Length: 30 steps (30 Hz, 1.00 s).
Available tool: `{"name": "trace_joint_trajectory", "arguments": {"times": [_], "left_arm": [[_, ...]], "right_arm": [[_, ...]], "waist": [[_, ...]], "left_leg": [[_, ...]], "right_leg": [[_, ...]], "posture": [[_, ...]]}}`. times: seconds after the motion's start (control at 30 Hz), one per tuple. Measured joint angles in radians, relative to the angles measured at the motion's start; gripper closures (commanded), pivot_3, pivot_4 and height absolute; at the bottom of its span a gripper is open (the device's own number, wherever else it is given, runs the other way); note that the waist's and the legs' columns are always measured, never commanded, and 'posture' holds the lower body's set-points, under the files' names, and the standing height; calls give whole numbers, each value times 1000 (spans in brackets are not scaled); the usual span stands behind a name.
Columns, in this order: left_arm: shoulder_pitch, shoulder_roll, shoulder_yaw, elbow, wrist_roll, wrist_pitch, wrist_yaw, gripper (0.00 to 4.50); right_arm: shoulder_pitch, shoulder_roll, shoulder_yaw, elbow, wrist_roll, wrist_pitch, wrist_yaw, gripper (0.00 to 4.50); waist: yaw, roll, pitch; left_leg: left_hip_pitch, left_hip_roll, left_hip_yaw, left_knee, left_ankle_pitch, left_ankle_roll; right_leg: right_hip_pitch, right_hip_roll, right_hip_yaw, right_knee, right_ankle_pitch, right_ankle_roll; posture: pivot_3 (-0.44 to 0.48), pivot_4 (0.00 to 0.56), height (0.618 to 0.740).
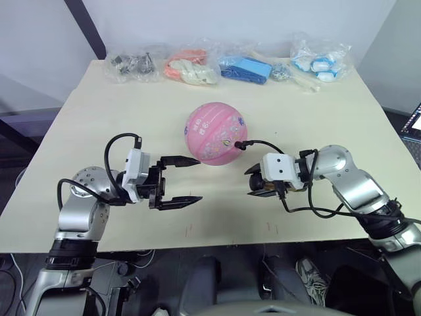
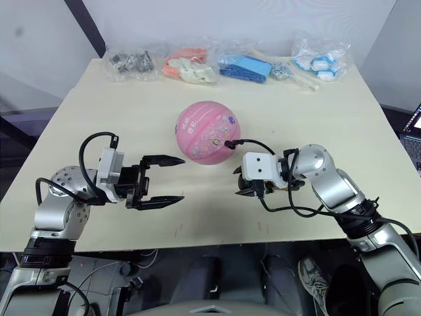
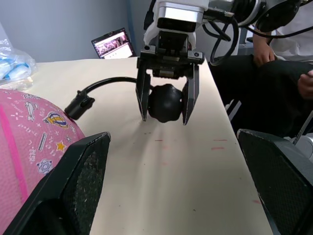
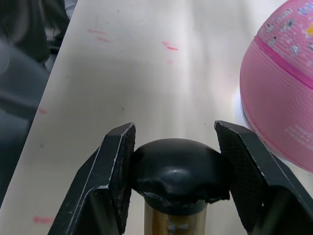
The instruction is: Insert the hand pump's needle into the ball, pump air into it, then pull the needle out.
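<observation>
The pink ball [image 1: 216, 133] sits at the table's middle. My right gripper [image 1: 254, 181] is to its right, held well above the table, shut on the hand pump's black end cap [image 4: 176, 169], below which a bit of gold barrel [image 4: 171, 223] shows. The pump's black hose [image 1: 260, 143] arcs from there to the ball. Its black fitting [image 1: 237, 145] touches the ball's right side, and the needle pin itself is hidden. My left gripper [image 1: 189, 180] is open just in front-left of the ball, holding nothing, with its upper finger [image 1: 181, 160] close to the ball.
Several plastic bags of small items [image 1: 191, 67] line the table's far edge. A laptop [image 3: 113, 44] stands past the right edge, and a seated person [image 3: 274, 54] is there too. Small red marks [image 3: 217, 144] dot the tabletop [image 1: 99, 125] near the front edge.
</observation>
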Motion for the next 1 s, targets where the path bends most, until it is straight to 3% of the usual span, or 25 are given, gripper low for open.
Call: {"name": "trace_joint_trajectory", "arguments": {"times": [0.07, 0.23, 1.0], "left_arm": [[0, 0, 2, 12, 0, -1, -1, 72], [-1, 0, 6, 22, 0, -5, -5, 0], [-31, 0, 5, 92, 10, -45, -42, 0]], "right_arm": [[0, 0, -9, 12, 6, -16, 1, 2408], [4, -10, -40, 52, 24, -55, 7, 25], [104, -9, -234, 23, 227, -147, 43, 25]], "waist": [[0, 0, 0], [1, 0, 0], [2, 0, 0]], "left_leg": [[0, 0, 0, 0, 0, 0], [0, 0, 0, 0, 0, 0], [0, 0, 1, 0, 0, 0]], "right_leg": [[0, 0, 0, 0, 0, 0], [0, 0, 0, 0, 0, 0], [0, 0, 1, 1, 0, 0]], "posture": [[0, 150, 740], [0, 150, 740], [0, 150, 740]]}}
